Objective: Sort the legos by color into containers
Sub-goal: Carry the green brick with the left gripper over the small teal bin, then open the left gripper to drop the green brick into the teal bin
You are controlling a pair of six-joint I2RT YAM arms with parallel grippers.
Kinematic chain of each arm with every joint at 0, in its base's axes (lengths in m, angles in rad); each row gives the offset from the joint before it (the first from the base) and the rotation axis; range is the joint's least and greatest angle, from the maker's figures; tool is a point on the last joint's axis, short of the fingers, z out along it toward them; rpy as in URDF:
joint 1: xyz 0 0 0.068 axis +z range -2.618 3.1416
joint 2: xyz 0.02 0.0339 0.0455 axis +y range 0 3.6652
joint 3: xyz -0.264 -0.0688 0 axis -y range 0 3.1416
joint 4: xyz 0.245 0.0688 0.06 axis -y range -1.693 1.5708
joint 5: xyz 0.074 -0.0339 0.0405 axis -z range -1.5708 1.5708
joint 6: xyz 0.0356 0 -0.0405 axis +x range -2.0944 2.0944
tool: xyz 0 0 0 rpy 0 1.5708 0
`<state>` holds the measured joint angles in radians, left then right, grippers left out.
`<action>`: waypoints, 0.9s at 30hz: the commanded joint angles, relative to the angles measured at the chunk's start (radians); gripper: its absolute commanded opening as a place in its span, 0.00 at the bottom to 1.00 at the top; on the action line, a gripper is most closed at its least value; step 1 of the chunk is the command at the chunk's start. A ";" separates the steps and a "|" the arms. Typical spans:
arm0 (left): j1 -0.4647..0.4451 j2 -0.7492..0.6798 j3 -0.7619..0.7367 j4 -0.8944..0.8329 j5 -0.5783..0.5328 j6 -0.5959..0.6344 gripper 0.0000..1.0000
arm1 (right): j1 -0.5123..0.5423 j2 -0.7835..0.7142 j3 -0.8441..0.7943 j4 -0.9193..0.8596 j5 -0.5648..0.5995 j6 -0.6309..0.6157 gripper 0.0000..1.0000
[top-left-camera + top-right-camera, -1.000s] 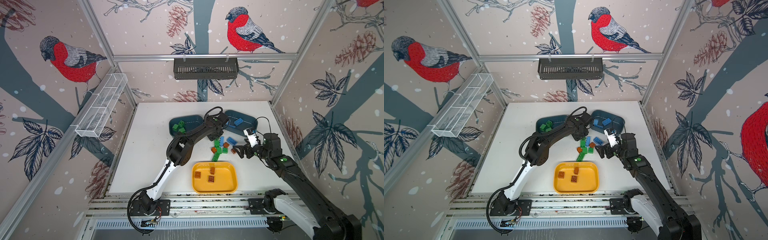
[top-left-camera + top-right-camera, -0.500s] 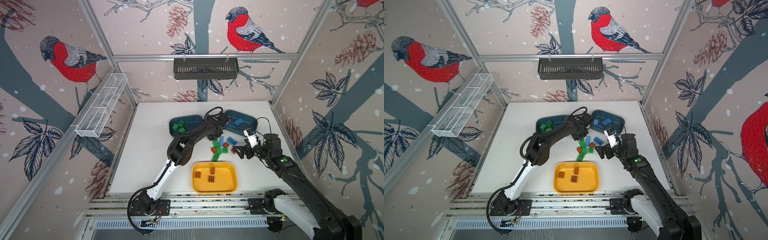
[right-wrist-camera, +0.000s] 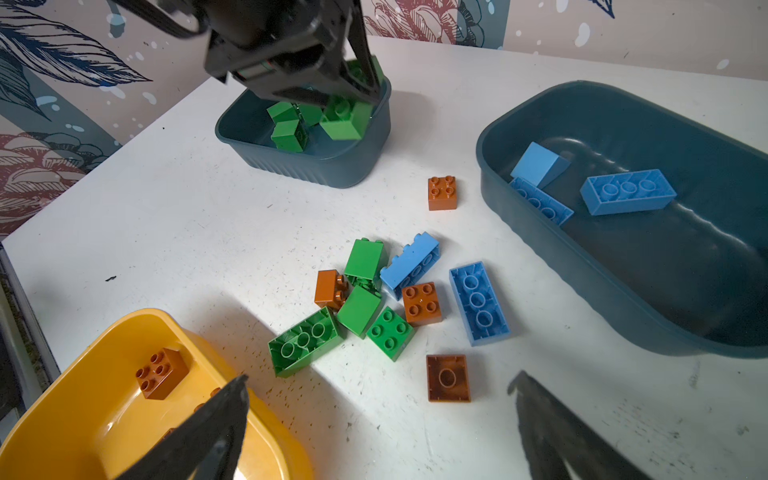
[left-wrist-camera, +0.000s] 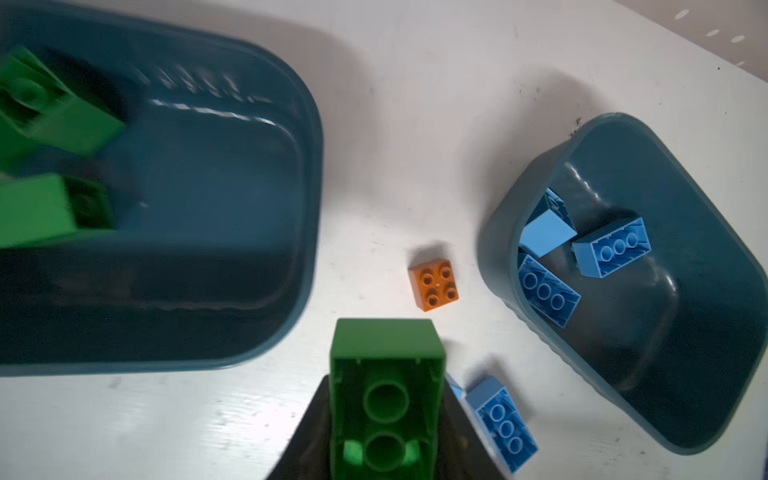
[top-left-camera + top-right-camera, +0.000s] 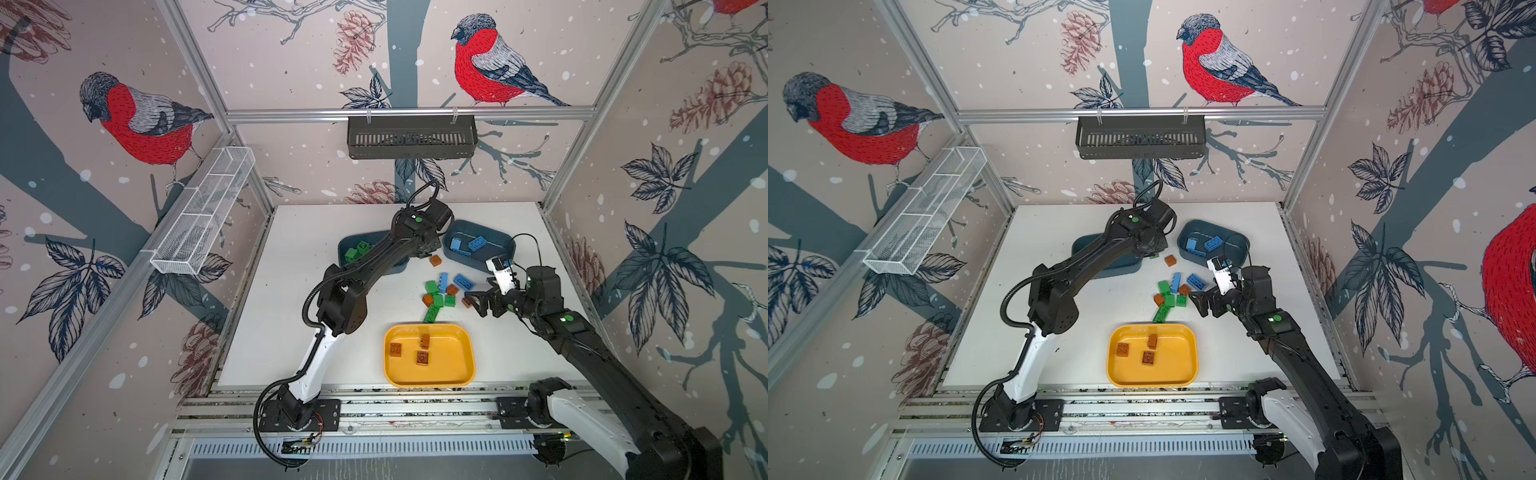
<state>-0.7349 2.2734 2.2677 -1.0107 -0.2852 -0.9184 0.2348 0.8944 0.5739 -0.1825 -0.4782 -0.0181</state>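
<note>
**Sorting about half done, one green brick in the air**

The left gripper is clamped on an oblong green plastic brick, its hollow underside facing the wrist camera. The brick is held above the white bench, right at the rim of the dark teal plastic tub of greens toward the back edge. It looks ready to be dropped in. The right gripper hangs empty, jaws wide apart, over the loose pile in the middle of the bench.

Already sorted:
- Several green bricks lie in that tub.
- Three light blue bricks lie in the second dark teal tub, near the back right corner.
- Three brown bricks lie in the shallow yellow plastic tray at the front edge.

Left on the bench are four green, two light blue and four brown. One brown square brick lies apart from the pile, between the two tubs. By this count, roughly half the job remains.
</note>
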 commanded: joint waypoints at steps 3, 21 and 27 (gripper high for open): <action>0.038 -0.094 -0.112 -0.084 -0.159 0.209 0.25 | 0.005 0.012 0.009 0.039 -0.027 0.022 1.00; 0.247 -0.084 -0.379 0.229 -0.047 0.419 0.26 | 0.027 0.040 0.025 0.036 -0.022 0.018 0.99; 0.276 -0.047 -0.375 0.267 -0.018 0.399 0.33 | 0.029 0.041 0.024 0.034 -0.016 0.018 0.99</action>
<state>-0.4675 2.2162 1.8820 -0.7753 -0.3126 -0.5163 0.2611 0.9325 0.5907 -0.1707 -0.4969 -0.0002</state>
